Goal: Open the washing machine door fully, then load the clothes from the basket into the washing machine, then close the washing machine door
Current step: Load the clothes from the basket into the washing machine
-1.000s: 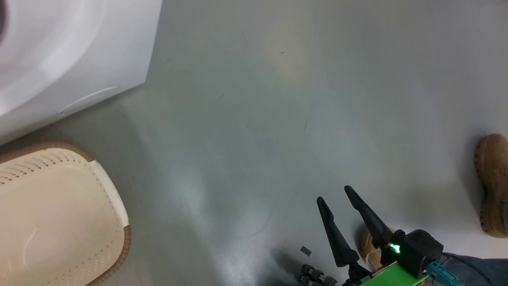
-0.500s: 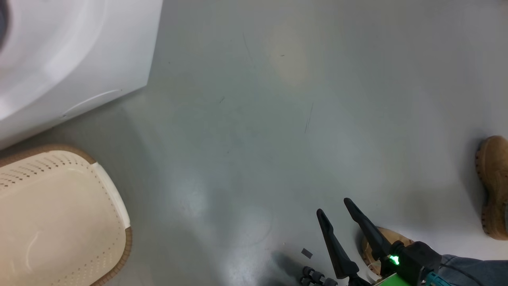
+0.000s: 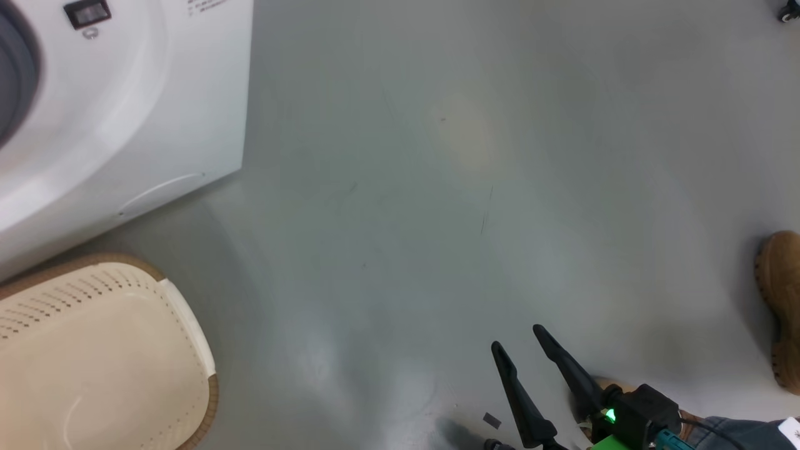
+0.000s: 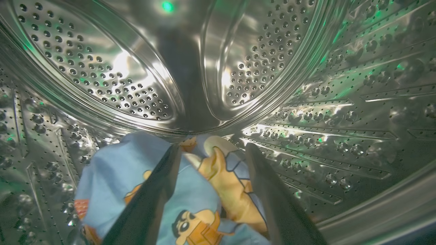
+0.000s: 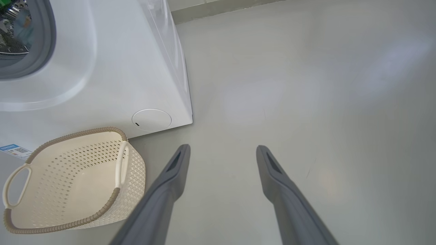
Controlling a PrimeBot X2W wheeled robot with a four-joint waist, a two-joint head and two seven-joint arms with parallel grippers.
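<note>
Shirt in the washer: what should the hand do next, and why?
Probably pull the left hand back out of the drum. It is open, the shirt lies in the drum, and the basket is empty, so closing the door comes next.

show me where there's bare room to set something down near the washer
Free: the wide floor between the washing machine, the right jaws and the boot; also the empty basket. Crowded: the drum bottom, where the clothes lie between the left jaws.
</note>
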